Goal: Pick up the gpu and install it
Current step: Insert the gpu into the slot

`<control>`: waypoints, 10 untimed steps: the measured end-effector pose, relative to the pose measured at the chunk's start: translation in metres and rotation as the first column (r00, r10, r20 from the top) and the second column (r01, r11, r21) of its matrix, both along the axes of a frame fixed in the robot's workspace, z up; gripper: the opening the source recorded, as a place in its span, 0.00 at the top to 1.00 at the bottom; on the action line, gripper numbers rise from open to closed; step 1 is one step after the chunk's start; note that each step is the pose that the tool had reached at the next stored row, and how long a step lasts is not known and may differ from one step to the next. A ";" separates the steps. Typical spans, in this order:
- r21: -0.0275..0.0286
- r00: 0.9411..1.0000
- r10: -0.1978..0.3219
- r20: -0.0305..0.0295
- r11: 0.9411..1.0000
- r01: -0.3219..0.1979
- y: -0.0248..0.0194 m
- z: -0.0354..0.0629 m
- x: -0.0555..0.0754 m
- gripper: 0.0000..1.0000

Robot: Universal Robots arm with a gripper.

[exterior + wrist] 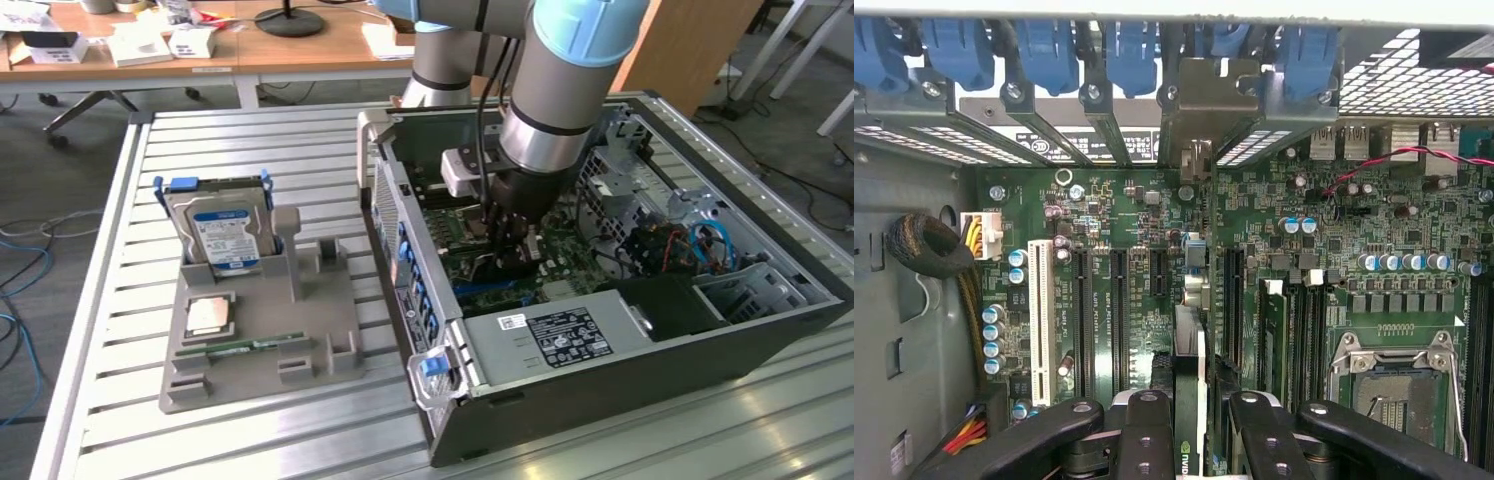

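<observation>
The claw (511, 235) reaches down into the open computer case (747, 330) on the desk (267, 430). Its fingers (1146, 425) stand partly apart, clamped on either side of the gpu (1189, 345). The card is held on edge over the motherboard (1124, 230), among the black expansion slots (1119, 300). Whether it is seated, I cannot tell.

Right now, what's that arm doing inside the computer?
The arm's gripper holds the gpu on edge between its fingers, low over the motherboard inside the open case. Whether the card is seated I cannot tell. A hard drive stands in the holder outside.
</observation>
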State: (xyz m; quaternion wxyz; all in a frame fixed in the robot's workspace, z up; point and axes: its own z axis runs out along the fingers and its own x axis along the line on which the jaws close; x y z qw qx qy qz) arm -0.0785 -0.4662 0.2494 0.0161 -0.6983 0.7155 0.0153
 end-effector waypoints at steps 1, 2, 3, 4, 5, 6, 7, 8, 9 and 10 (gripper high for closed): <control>0.000 1.000 0.000 0.000 1.000 0.000 0.0000 0.0000 0.000 0.73; 0.000 1.000 0.000 0.000 1.000 0.000 0.0000 0.0000 0.000 0.73; 0.000 1.000 0.000 0.000 1.000 0.000 0.0000 0.0000 0.000 0.73; 0.000 1.000 0.000 0.000 1.000 0.000 0.0000 0.0000 0.000 0.73; 0.000 1.000 0.000 0.000 1.000 0.000 0.0000 0.0000 0.000 0.73; 0.000 1.000 0.000 0.000 1.000 0.000 0.0000 0.0000 0.000 0.73; 0.000 1.000 0.000 0.000 1.000 0.000 0.0000 0.0000 0.000 0.73; 0.000 1.000 0.000 0.000 1.000 0.000 0.0000 0.0000 0.000 0.73; 0.000 1.000 0.000 0.000 1.000 0.000 0.0000 -0.0001 0.000 0.73; 0.000 1.000 0.000 0.000 1.000 0.000 0.0000 -0.0002 0.000 0.73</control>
